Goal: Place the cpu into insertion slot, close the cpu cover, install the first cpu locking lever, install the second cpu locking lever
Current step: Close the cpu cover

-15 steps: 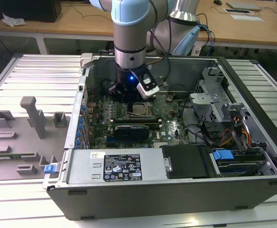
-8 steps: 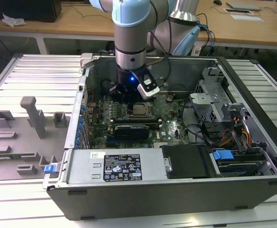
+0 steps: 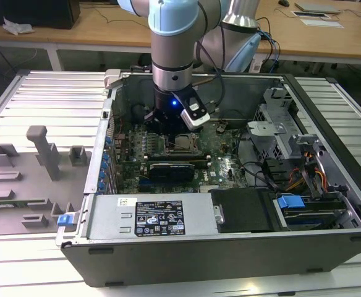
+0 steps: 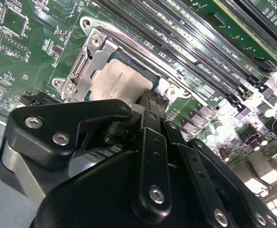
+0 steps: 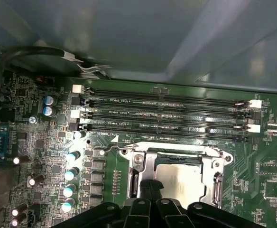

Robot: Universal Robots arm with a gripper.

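One pincer (image 5: 150,189) hovers at the cpu's (image 5: 176,183) edge (cpu cover (image 5: 214,164) framing it).

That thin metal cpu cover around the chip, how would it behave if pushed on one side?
The cpu cover looks like thin sheet metal with a large window, so probably light and slightly springy, not rigid. Its bare shiny surface is likely slippery. It seems to lie flat around the cpu, so it should not tip or roll.

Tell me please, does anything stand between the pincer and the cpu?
Nothing visible does. The pincer hangs just above the cpu, whose metal top shows bare inside the window of the cpu cover.
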